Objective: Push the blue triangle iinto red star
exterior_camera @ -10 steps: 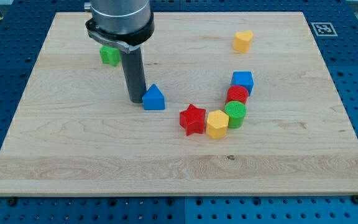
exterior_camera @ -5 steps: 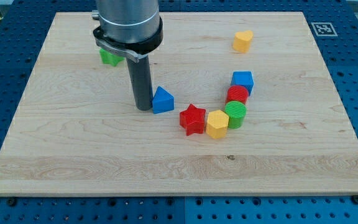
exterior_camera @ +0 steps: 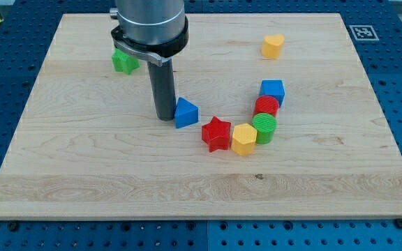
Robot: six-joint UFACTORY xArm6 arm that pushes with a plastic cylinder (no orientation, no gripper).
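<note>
Camera view: my tip (exterior_camera: 164, 117) upright, touching blue triangle (exterior_camera: 185, 113).

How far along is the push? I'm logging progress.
Done: my tip sits against the blue triangle on the view's left. In hand: driving it toward the red star. Left: a small gap remains between triangle and star; they are not touching.

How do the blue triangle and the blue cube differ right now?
Shape: the blue triangle is a wedge with a peaked top; the blue cube is boxy with a flat top.
Contact: my tip sits against the triangle's left side; nothing pushes the cube.
Neighbours: the triangle stands apart from the red star, with a small gap; the cube sits against the red cylinder at the top of the curved row.
Shared: both blue, both on the wooden board.
</note>
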